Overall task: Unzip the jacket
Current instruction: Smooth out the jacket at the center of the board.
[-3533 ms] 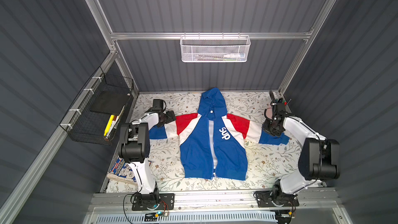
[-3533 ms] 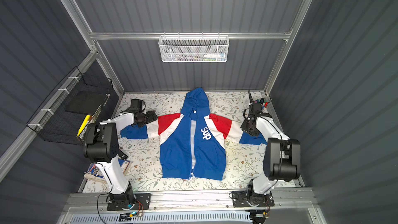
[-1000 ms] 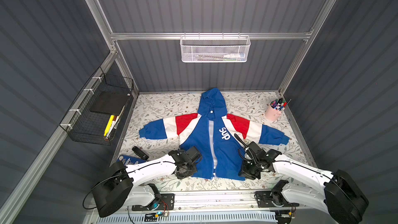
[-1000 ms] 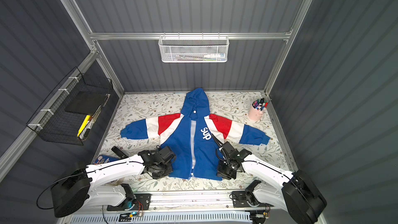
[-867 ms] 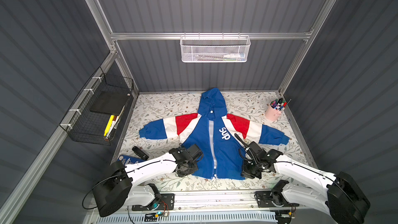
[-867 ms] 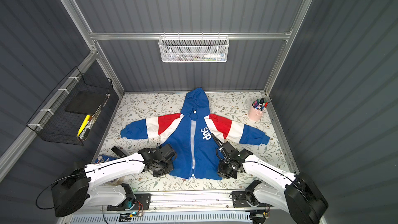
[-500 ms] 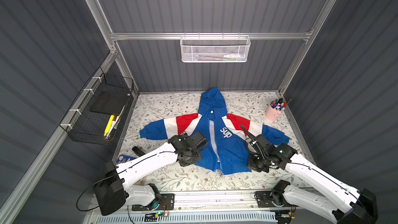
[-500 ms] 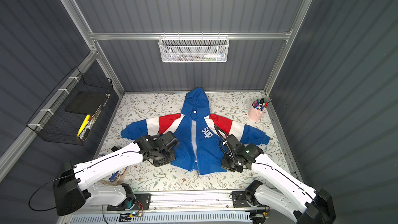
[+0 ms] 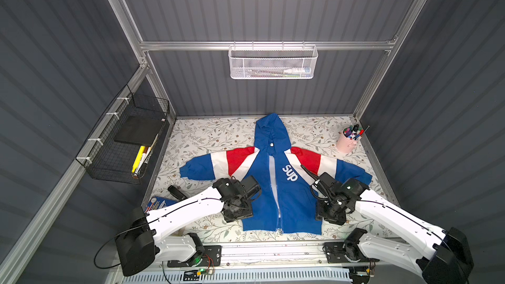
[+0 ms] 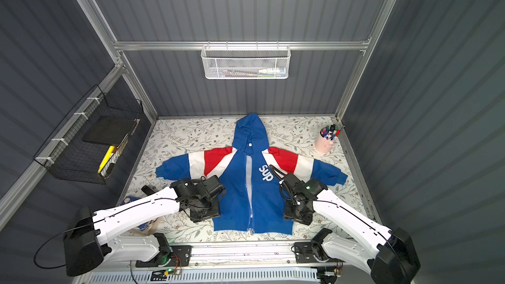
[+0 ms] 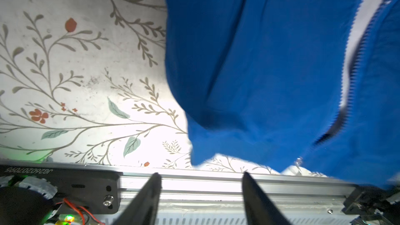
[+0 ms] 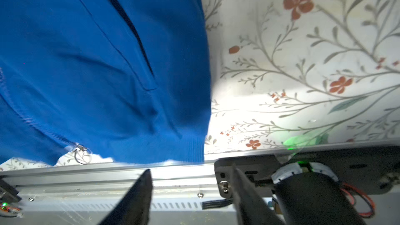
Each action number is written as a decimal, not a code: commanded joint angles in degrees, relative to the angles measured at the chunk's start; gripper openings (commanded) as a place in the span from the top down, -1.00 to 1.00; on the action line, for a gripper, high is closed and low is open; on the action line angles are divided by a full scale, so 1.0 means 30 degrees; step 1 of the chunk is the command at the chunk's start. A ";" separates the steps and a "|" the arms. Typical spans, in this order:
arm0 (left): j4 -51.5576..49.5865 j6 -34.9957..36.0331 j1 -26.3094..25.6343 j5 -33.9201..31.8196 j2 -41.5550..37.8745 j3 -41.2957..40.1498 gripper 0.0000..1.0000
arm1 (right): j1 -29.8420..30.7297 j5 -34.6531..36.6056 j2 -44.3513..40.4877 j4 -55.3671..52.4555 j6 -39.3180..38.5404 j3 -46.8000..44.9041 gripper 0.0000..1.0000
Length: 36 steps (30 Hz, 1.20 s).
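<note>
Evidently little of the unzipping is left. Nearest, over the front rail, the left gripper and the right gripper both show their fingers spread wide with nothing between them. Neither has hold of cloth or zipper.

Just beyond the rail lies the hem of the jacket, which is flat on the floral table. The ring pull sits at that hem, at the bottom end of the zipper. From there up to the collar the two rows of teeth stand apart with a white strip of lining between them, so the zip reads as run down its full length. What seems to remain is freeing the slider at the bottom, if the task asks for that, and laying the fronts open. Farther back the red and white shoulders and the sleeves are spread to both sides, and the hood points at the back wall.

Whether the two halves are joined at the slider cannot be told, as both wrist views are blurred there. In both top views the wrists cover the fingers and the jacket's lower side edges. A blue packet by the left arm is half covered. Far off, the pens in the pink cup and the contents of the white mesh basket are too small to sort out.
</note>
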 commanded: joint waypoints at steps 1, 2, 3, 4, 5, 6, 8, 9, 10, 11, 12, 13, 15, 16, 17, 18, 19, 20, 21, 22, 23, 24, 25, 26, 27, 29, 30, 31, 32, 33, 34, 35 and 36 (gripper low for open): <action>0.0906 0.2521 0.1616 -0.0880 0.0832 0.2394 -0.85 | 0.0055 0.3273 -0.0511 0.0842 -0.1441 0.1701 -0.86; 0.1339 0.3587 0.2277 -0.1138 0.1227 0.2981 -0.85 | 0.0005 0.4009 -0.0514 0.1655 -0.1858 0.1924 -0.82; 0.1987 0.4574 0.2970 -0.1256 0.1550 0.3305 -0.82 | -0.0042 0.4625 -0.0437 0.2633 -0.2145 0.1979 -0.79; 0.3318 0.5863 0.3743 -0.1202 0.1909 0.3573 -0.74 | -0.0106 0.5174 -0.0300 0.3879 -0.2512 0.1932 -0.72; 0.4659 0.7054 0.4506 -0.0942 0.2325 0.3809 -0.67 | -0.0255 0.5435 0.0031 0.5581 -0.3114 0.1868 -0.66; 0.5629 0.7973 0.5132 -0.0693 0.2788 0.4009 -0.58 | -0.0525 0.5382 0.0466 0.7051 -0.3525 0.1934 -0.58; 0.8020 0.9840 0.6529 0.0169 0.4285 0.4519 -0.38 | -0.1671 0.4468 0.2138 0.9179 -0.3997 0.2598 -0.32; 0.8883 1.0472 0.7025 0.0424 0.5105 0.4867 -0.31 | -0.2236 0.3804 0.2939 1.0061 -0.4170 0.2957 -0.24; 0.9677 1.1111 0.7540 0.0563 0.6121 0.5345 -0.22 | -0.2873 0.3038 0.4462 1.0808 -0.4272 0.3526 -0.14; 1.0221 1.1697 0.8055 0.0678 0.7172 0.5918 -0.14 | -0.3472 0.2293 0.5710 1.1308 -0.4209 0.4276 -0.03; 1.0592 1.2077 0.8494 0.0799 0.8077 0.6483 -0.08 | -0.3880 0.1747 0.6778 1.1617 -0.4202 0.5040 0.03; 1.0974 1.2406 0.9034 0.1004 0.9088 0.7089 0.01 | -0.4245 0.1267 0.8082 1.1645 -0.4228 0.6077 0.09; 1.1695 1.2836 0.9968 0.1599 1.0694 0.8103 0.16 | -0.4693 0.0638 1.0462 1.1319 -0.4695 0.8091 0.23; 1.1960 1.2992 1.0360 0.1967 1.1496 0.8940 0.23 | -0.4867 0.0440 1.1621 1.1298 -0.4864 0.9041 0.31; 1.2121 1.3235 1.0674 0.2247 1.2262 0.9434 0.29 | -0.5036 0.0177 1.2661 1.1389 -0.4954 0.9821 0.35; 1.2220 1.3440 1.0862 0.2428 1.2844 0.9887 0.32 | -0.5179 -0.0020 1.3480 1.1564 -0.4992 1.0410 0.36; 1.2148 1.3652 1.1028 0.2478 1.3579 1.0399 0.38 | -0.5365 -0.0192 1.4357 1.1617 -0.4993 1.1079 0.39; 1.2019 1.3823 1.1193 0.2535 1.4266 1.0929 0.42 | -0.5559 -0.0422 1.5219 1.1510 -0.4965 1.1692 0.42; 1.1929 1.3962 1.1304 0.2541 1.4726 1.1246 0.43 | -0.5715 -0.0541 1.5875 1.1348 -0.4933 1.2281 0.46; 1.1883 1.4081 1.1450 0.2512 1.5178 1.1519 0.46 | -0.5893 -0.0669 1.6565 1.1209 -0.4960 1.2842 0.50; 1.1864 1.4165 1.1592 0.2477 1.5568 1.1686 0.49 | -0.6026 -0.0661 1.7201 1.1229 -0.5065 1.3304 0.53; 1.1825 1.4208 1.1742 0.2480 1.5824 1.1778 0.51 | -0.6135 -0.0604 1.7734 1.1224 -0.5202 1.3629 0.54; 1.1821 1.4239 1.1913 0.2491 1.6141 1.1824 0.52 | -0.6272 -0.0582 1.8328 1.1057 -0.5277 1.4119 0.57; 1.1842 1.4239 1.2050 0.2521 1.6356 1.1782 0.54 | -0.6435 -0.0643 1.8859 1.0830 -0.5285 1.4516 0.59; 1.1886 1.4254 1.2164 0.2550 1.6526 1.1717 0.56 | -0.6574 -0.0709 1.9252 1.0744 -0.5336 1.4836 0.59; 1.1945 1.4312 1.2317 0.2415 1.6827 1.1513 0.58 | -0.6839 -0.0783 2.0007 1.0677 -0.5395 1.5238 0.62; 1.1915 1.4327 1.2400 0.2312 1.6989 1.1448 0.58 | -0.6937 -0.0715 2.0296 1.0669 -0.5431 1.5382 0.63; 1.1880 1.4327 1.2479 0.2175 1.7194 1.1376 0.59 | -0.7071 -0.0681 2.0624 1.0601 -0.5461 1.5548 0.65; 1.1850 1.4327 1.2567 0.2012 1.7374 1.1278 0.59 | -0.7192 -0.0674 2.0861 1.0482 -0.5419 1.5698 0.66; 1.1824 1.4268 1.2633 0.1850 1.7525 1.1175 0.59 | -0.7308 -0.0662 2.1138 1.0414 -0.5365 1.5818 0.67; 1.1796 1.4225 1.2713 0.1690 1.7654 1.1047 0.59 | -0.7434 -0.0632 2.1393 1.0357 -0.5373 1.5895 0.67; 1.1784 1.4159 1.2809 0.1509 1.7788 1.0929 0.60 | -0.7552 -0.0583 2.1605 1.0312 -0.5371 1.5970 0.67; 1.1790 1.4104 1.2900 0.1367 1.7869 1.0824 0.59 | -0.7653 -0.0464 2.1748 1.0211 -0.5346 1.6041 0.67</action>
